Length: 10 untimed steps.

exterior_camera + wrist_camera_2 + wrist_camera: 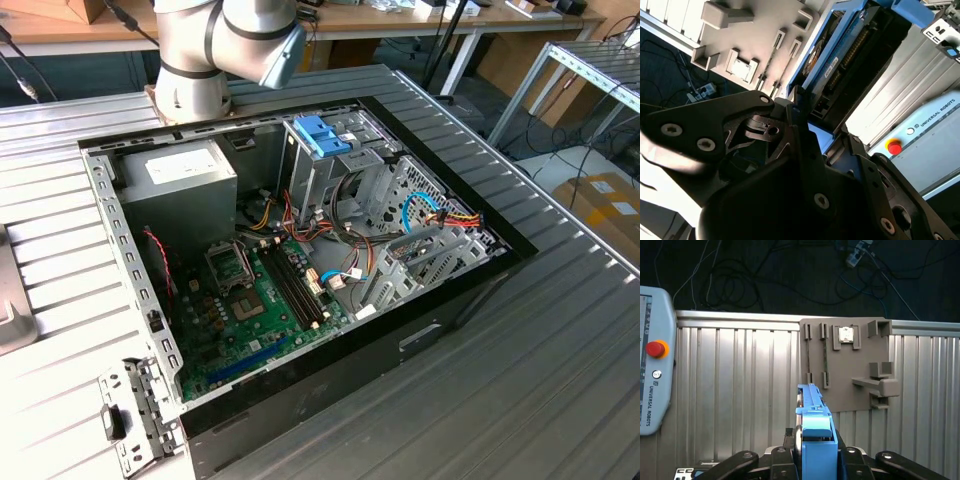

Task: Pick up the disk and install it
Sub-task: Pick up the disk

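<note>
The disk (815,440) is a flat drive framed by bright blue rails, and in the first wrist view I see it edge-on. My gripper (815,456) is shut on it, with a black finger on each side. The second wrist view shows the disk's (840,60) dark underside and blue frame reaching out past the black fingers (800,130). The disk hangs over the ribbed metal table, near a grey holder plate (845,365). In the exterior view the open computer case (470,290) lies on the table, with its metal drive cage (345,180) at the far side.
A blue clip (322,135) sits on top of the drive cage, and a grey power-supply box (180,180) fills the case's far left corner. Cables (440,215) cross the case. The teach pendant (655,365) lies on the table beside the holder plate. The arm's base (195,60) stands behind the case.
</note>
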Each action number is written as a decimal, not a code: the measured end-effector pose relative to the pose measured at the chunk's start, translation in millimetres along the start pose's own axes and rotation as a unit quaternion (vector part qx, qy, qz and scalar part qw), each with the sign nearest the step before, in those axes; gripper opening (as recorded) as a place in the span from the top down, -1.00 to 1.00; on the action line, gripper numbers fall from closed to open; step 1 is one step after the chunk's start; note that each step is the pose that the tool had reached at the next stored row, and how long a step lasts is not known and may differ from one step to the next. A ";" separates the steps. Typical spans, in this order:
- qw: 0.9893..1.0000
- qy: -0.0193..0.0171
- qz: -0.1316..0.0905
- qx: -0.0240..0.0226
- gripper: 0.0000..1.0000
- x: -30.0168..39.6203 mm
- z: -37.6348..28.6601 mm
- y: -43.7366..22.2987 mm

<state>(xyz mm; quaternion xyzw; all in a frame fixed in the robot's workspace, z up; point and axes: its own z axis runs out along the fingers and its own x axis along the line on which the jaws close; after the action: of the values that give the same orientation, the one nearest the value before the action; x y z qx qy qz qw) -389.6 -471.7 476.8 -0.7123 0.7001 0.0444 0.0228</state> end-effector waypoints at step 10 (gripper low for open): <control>1.000 0.000 0.000 0.000 0.26 5.6 -0.9 -10.9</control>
<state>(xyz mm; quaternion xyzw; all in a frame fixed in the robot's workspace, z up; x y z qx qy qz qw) -378.6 -477.2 476.8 -0.7123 0.7001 0.0444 0.0227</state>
